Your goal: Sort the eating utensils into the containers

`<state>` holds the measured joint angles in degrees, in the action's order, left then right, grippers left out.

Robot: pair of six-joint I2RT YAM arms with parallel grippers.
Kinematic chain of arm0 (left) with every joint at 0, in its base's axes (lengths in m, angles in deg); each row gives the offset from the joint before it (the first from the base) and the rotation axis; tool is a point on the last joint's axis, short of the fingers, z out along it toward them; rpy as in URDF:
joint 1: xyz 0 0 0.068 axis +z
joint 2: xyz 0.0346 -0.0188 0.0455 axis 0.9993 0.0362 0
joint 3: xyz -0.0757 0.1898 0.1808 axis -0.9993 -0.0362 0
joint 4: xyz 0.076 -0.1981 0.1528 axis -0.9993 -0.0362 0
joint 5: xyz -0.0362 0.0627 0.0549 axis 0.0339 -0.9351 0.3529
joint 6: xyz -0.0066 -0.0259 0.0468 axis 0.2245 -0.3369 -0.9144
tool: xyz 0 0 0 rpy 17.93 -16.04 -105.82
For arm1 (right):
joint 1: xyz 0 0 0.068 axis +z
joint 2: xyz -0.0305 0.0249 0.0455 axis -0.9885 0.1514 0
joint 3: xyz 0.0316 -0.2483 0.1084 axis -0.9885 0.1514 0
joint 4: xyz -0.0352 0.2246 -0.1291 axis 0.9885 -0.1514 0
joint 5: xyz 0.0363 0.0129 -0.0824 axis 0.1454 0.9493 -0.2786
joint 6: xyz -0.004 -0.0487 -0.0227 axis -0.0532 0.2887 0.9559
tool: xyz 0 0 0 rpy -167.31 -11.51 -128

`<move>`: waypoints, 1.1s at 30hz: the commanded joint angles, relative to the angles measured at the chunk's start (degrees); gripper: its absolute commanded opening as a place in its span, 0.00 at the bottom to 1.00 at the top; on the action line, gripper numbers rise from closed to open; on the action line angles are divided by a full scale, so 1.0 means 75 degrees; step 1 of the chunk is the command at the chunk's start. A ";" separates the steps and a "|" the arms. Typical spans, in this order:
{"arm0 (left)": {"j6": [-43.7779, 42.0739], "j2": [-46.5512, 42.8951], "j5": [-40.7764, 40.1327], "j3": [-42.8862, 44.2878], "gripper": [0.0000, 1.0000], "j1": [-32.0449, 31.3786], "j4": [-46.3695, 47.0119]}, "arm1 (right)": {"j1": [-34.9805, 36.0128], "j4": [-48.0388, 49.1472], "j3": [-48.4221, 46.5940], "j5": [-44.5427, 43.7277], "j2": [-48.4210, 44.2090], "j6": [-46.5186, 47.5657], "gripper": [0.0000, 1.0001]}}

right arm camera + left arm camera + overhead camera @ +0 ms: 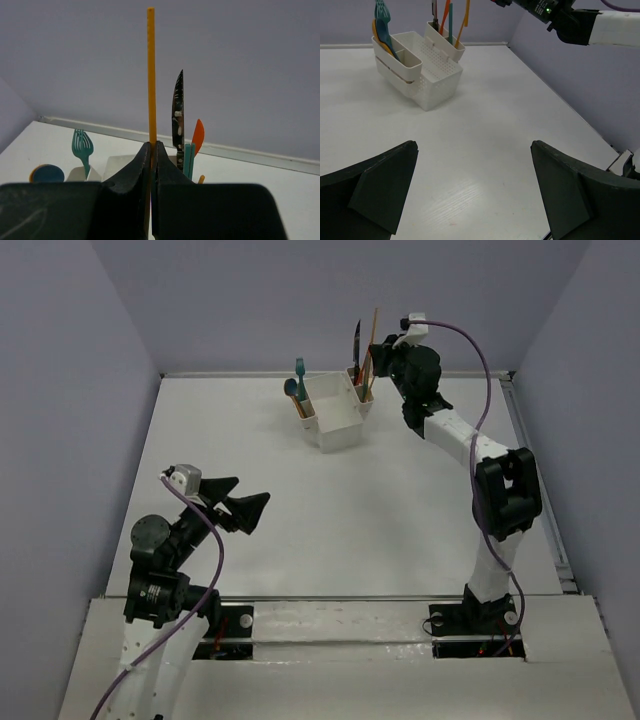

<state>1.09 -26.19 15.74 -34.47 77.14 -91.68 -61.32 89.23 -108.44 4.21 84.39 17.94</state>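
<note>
The white caddy (pixel 335 420) stands at the back of the table, also in the left wrist view (pixel 435 85). Its left slot holds the teal fork (pixel 82 145), the blue spoon (pixel 48 173) and an orange spoon (pixel 377 32). Its right slot holds the steel knife (pixel 178 110) blade up, the orange plastic knife (pixel 198 135) and a teal handle (pixel 189 157). My right gripper (pixel 151 145) is shut on a thin upright orange stick-like utensil (pixel 150 75) over the right slot (pixel 374 330). My left gripper (pixel 474 145) is open and empty, low over the table's near left (pixel 250 495).
The caddy's large middle compartment (pixel 437 62) shows nothing inside. A metal rail (pixel 535 470) runs along the table's right edge. Grey walls close in the back and both sides. The right arm (pixel 505 490) reaches up the right side.
</note>
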 commanded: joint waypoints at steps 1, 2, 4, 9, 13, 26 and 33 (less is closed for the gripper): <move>-0.0041 0.0154 0.0112 0.0033 0.99 0.0020 0.0288 | 0.0068 0.0829 -0.0834 0.0118 0.0421 0.0626 0.00; -0.0041 0.0189 0.0100 0.0045 0.99 0.0090 0.0277 | 0.0068 0.0911 -0.0881 0.0327 0.0607 0.0766 0.00; -0.0041 0.0236 0.0112 0.0033 0.99 0.0091 0.0277 | 0.0139 0.0935 -0.1009 0.0317 0.0853 0.0896 0.00; -0.0041 0.0318 0.0124 0.0045 0.99 0.0161 0.0288 | 0.0139 0.1239 -0.0870 0.0305 0.1159 0.1060 0.00; -0.0041 0.0341 0.0147 0.0045 0.99 0.0231 0.0277 | 0.0139 0.1450 -0.0612 0.0293 0.1311 0.1037 0.00; -0.0053 0.0365 0.0171 0.0033 0.99 0.0301 0.0288 | 0.0209 0.2072 0.0255 0.0211 0.1370 0.0966 0.15; -0.0053 0.0330 0.0159 0.0033 0.99 0.0301 0.0300 | 0.0209 0.1966 0.0302 0.0445 0.0845 0.0558 0.60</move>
<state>1.09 -23.78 16.05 -34.47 79.04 -91.68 -60.30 99.59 -106.54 6.26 95.03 24.09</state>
